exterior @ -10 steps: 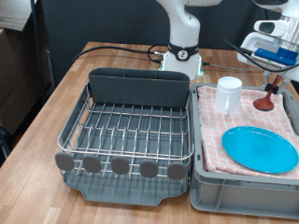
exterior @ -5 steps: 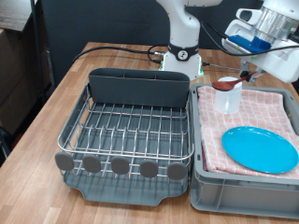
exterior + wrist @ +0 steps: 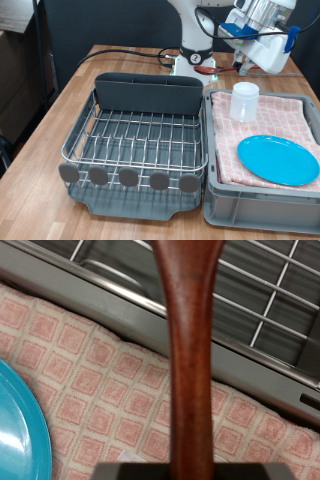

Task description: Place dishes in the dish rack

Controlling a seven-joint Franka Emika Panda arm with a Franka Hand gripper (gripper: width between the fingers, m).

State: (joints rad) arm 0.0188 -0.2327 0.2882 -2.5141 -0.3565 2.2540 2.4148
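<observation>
While the white cup (image 3: 245, 101) and blue plate (image 3: 278, 159) rest on the pink checked cloth (image 3: 262, 130) in the grey bin (image 3: 262, 212) below it, the gripper (image 3: 243, 58) hangs raised, jaws clenched on the wooden spoon (image 3: 194, 350), above and just beside the empty dish rack (image 3: 138, 140).

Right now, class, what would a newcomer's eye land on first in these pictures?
The bright blue plate on the pink checked cloth in the bin at the exterior view's right, with the white cup behind it. Then the wire rack, with no dishes, at centre. Top right, the gripper holds the wooden spoon in the air.
</observation>
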